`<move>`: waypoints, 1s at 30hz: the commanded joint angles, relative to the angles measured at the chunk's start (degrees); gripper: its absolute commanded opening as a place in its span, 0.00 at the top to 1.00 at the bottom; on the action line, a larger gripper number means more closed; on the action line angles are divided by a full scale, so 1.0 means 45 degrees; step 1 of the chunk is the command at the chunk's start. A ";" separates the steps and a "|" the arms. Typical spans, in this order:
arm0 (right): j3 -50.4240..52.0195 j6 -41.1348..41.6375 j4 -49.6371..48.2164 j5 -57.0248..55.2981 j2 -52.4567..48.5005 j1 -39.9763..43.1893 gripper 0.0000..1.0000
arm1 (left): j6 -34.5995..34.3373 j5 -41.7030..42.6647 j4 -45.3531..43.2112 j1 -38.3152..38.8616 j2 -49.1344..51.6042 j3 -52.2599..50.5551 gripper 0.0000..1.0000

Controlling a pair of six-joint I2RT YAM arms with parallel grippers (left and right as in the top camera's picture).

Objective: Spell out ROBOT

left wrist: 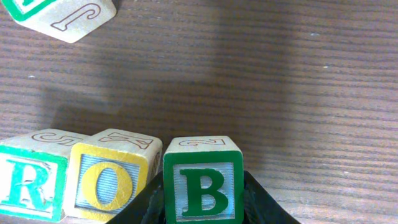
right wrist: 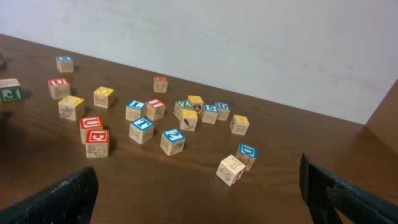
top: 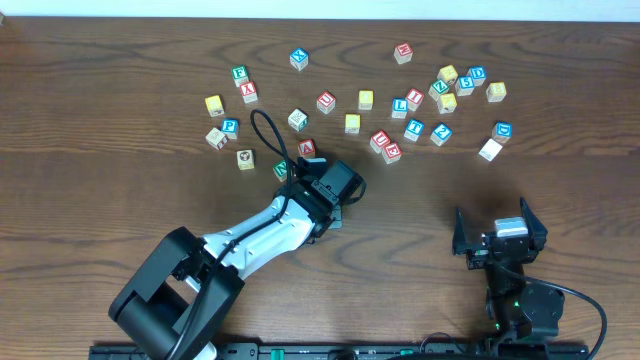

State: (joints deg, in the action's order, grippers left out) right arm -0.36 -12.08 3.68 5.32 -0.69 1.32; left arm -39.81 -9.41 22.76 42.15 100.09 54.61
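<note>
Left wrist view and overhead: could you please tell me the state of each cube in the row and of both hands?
R cube: upright, leftmost in the row.
O cube: upright, right of R, turned slightly askew.
B cube: upright, right of O, between the left fingers.
left hand: opening around the B cube.
right hand: wide open, empty.

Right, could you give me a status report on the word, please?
Left gripper opening around B cube, beside O cube and R cube. Right gripper open, holding nothing. Nothing blocking the row.
</note>
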 commanded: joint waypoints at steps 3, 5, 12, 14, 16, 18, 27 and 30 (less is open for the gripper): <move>0.0010 0.0199 0.0068 -0.0053 0.0068 0.0039 0.01 | 0.0359 -0.0058 -0.0034 -0.0053 0.0049 -0.0228 0.67; 0.0010 0.0199 0.0068 -0.0058 0.0068 0.0044 0.01 | 0.0359 -0.0058 -0.0039 -0.0053 0.0049 -0.0228 0.62; 0.0010 0.0199 0.0068 -0.0053 0.0068 0.0044 0.01 | 0.0359 -0.0058 -0.0039 -0.0053 0.0049 -0.0228 0.61; 0.0010 0.0199 0.0068 -0.0053 0.0068 0.0044 0.01 | 0.0359 -0.0058 -0.0044 -0.0053 0.0049 -0.0228 0.60; 0.0010 0.0199 0.0068 -0.0053 0.0068 0.0039 0.01 | 0.0359 -0.0058 -0.0044 -0.0053 0.0049 -0.0228 0.57; 0.0010 0.0199 0.0068 -0.0053 0.0068 0.0039 0.01 | 0.0359 -0.0058 -0.0044 -0.0053 0.0049 -0.0228 0.57; 0.0010 0.0199 0.0068 -0.0053 0.0068 0.0039 0.01 | 0.0359 -0.0053 -0.0039 -0.0053 0.0049 -0.0228 0.57; 0.0010 0.0199 0.0068 -0.0053 0.0068 0.0044 0.01 | 0.0359 -0.0053 -0.0044 -0.0053 0.0049 -0.0228 0.57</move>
State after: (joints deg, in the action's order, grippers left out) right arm -0.36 -12.08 3.70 5.32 -0.69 1.32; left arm -38.74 -9.34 22.48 42.15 100.09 54.61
